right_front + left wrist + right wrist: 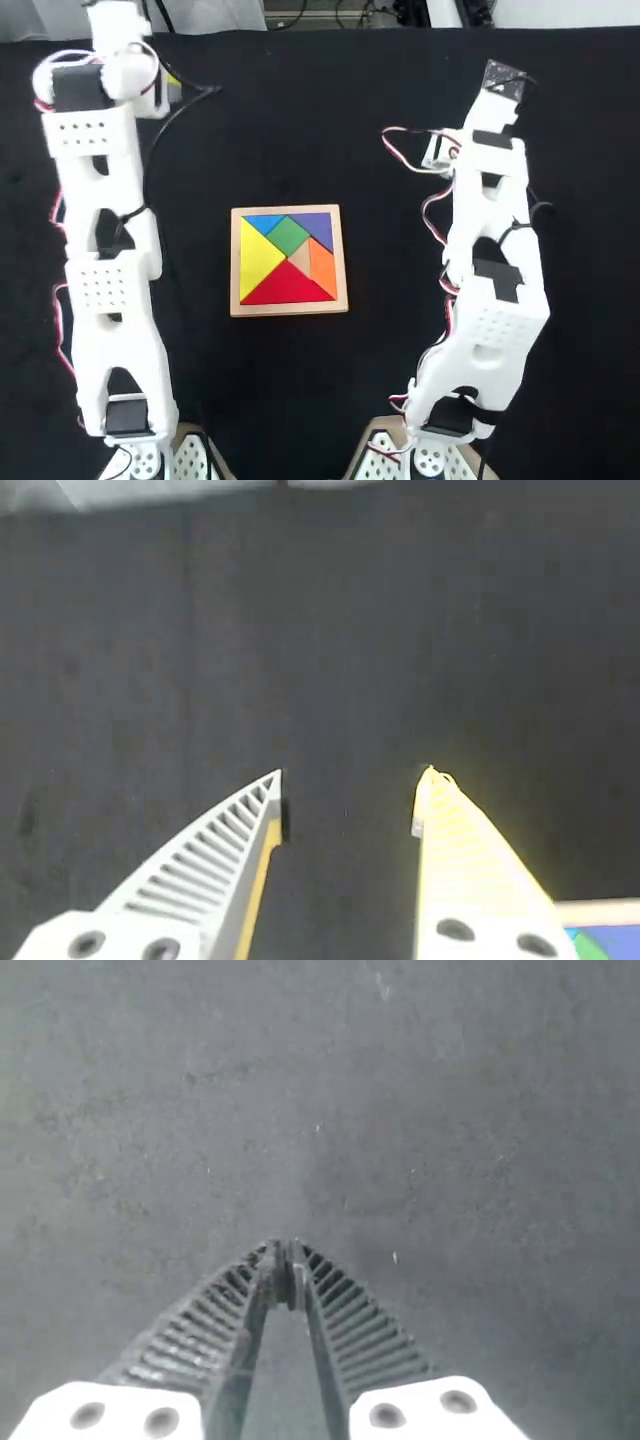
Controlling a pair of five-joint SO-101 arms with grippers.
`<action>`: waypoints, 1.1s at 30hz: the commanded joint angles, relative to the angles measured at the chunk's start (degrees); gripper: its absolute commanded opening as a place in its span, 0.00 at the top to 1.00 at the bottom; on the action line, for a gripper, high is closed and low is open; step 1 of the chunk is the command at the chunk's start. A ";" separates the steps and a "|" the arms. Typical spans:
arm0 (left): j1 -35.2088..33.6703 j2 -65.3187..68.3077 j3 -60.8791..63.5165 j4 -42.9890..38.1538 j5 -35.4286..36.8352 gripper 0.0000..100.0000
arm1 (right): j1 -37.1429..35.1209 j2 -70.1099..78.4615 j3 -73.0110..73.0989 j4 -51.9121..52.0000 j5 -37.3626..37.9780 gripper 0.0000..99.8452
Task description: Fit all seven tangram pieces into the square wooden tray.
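Observation:
The square wooden tray (290, 309) lies in the middle of the black table. Inside it, fitted flat together, are a yellow triangle (255, 258), a red triangle (288, 287), a blue triangle (265, 222), a green square (289, 236), a purple piece (320, 228), an orange piece (322, 265) and a small tan triangle (300, 262). My left gripper (352, 775) is open over bare cloth, with nothing between its fingers; a tray corner (600, 912) shows close by. It sits at the far left (183, 90). My right gripper (283, 1250) is shut and empty, at the far right (503, 80).
Both white arms stretch from their bases at the near edge toward the far edge, one on each side of the tray. Black cloth (300, 120) covers the table. Cables run along both arms.

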 commanded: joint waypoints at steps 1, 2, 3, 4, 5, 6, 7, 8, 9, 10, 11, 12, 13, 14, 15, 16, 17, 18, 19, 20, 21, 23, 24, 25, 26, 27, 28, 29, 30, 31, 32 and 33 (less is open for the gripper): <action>-0.66 -13.63 2.95 0.35 2.29 0.78 | -2.46 -10.51 -7.43 10.11 0.00 0.99; -0.57 -16.09 5.32 0.35 2.29 0.78 | -3.43 -12.53 -8.92 13.01 0.00 0.99; -0.66 -18.99 7.96 0.35 2.29 0.78 | -4.48 -14.46 -10.42 15.74 0.00 0.99; -0.66 -21.89 11.03 0.35 2.29 0.78 | -5.45 -16.57 -11.91 18.29 0.00 0.99; -0.75 -24.88 14.20 0.35 2.20 0.78 | -6.42 -18.51 -13.49 20.84 0.00 0.99; -0.75 -27.96 17.54 0.35 2.20 0.78 | -7.38 -20.70 -15.34 23.38 0.00 0.99; -0.75 -31.12 20.88 0.35 2.20 0.78 | -8.35 -22.73 -17.27 25.85 0.00 0.99; -0.75 -34.55 24.31 0.26 2.11 0.78 | -9.41 -25.01 -19.30 28.04 0.09 0.99; -0.75 -38.15 27.56 0.26 2.11 0.78 | -10.37 -27.12 -21.41 30.24 0.09 0.99; -0.75 -41.67 30.81 0.18 2.11 0.78 | -11.08 -29.23 -23.43 32.18 0.79 0.99; -0.75 -45.45 33.71 0.18 2.11 0.78 | -11.78 -31.34 -25.45 34.02 2.20 0.99; -0.75 -49.14 36.62 0.09 2.11 0.78 | -12.31 -33.45 -27.03 35.52 3.87 0.99; -0.75 -52.84 39.34 0.09 2.11 0.78 | -12.75 -35.38 -28.53 36.84 5.45 0.99; -0.75 -56.18 41.98 0.00 2.11 0.78 | -13.01 -37.23 -29.67 37.89 6.59 0.99; -0.75 -59.34 44.53 -0.09 2.02 0.78 | -13.10 -39.16 -30.64 39.12 7.21 0.99; -0.75 -62.33 46.99 -0.09 2.02 0.78 | -13.10 -41.01 -31.25 40.35 7.38 0.99; -0.75 -65.05 49.54 -0.09 2.02 0.78 | -13.10 -42.95 -31.52 41.49 7.21 0.99; -0.75 -67.60 52.09 -0.09 2.02 0.78 | -13.10 -44.70 -31.60 42.73 7.21 0.99; -0.66 -70.15 54.55 -0.09 2.02 0.78 | -13.10 -46.55 -31.60 44.04 7.21 0.98; -0.66 -72.53 56.75 -0.09 2.02 0.78 | -13.10 -48.40 -31.60 45.27 7.21 0.98; -0.57 -74.64 58.33 -0.09 2.02 0.78 | -13.10 -50.42 -31.60 46.51 7.21 0.98; -0.57 -79.82 60.09 -0.09 2.02 0.78 | -13.10 -54.90 -31.60 47.82 7.21 0.98; -0.66 -82.64 60.35 -0.09 2.02 0.78 | -13.10 -57.10 -31.52 48.00 7.21 0.98; -0.66 -85.36 60.53 -0.09 2.02 0.78 | -13.10 -59.38 -31.34 48.26 7.30 0.98; -0.57 -87.65 60.53 -0.09 2.02 0.78 | -13.10 -61.58 -30.81 48.44 7.38 0.98; -0.40 -89.85 60.70 -0.09 2.02 0.78 | -13.10 -63.60 -30.20 48.53 7.30 0.98; -0.40 -91.78 61.41 -0.09 2.02 0.78 | -13.10 -65.71 -29.49 48.70 7.21 0.98; -0.31 -93.80 62.64 -0.09 2.02 0.78 | -13.10 -67.91 -28.53 48.70 7.21 0.98; -0.31 -95.38 64.04 -0.09 2.02 0.78 | -13.10 -70.02 -27.21 48.70 7.21 0.98; -0.31 -96.97 65.80 -0.09 2.02 0.78 | -13.10 -72.13 -25.80 48.70 7.47 0.98; -0.31 -98.55 67.74 -0.09 2.02 0.78 | -13.10 -74.24 -24.13 48.53 7.56 0.98; -0.31 -100.13 69.76 -0.09 2.02 0.78 | -13.10 -76.44 -22.46 48.26 7.65 0.98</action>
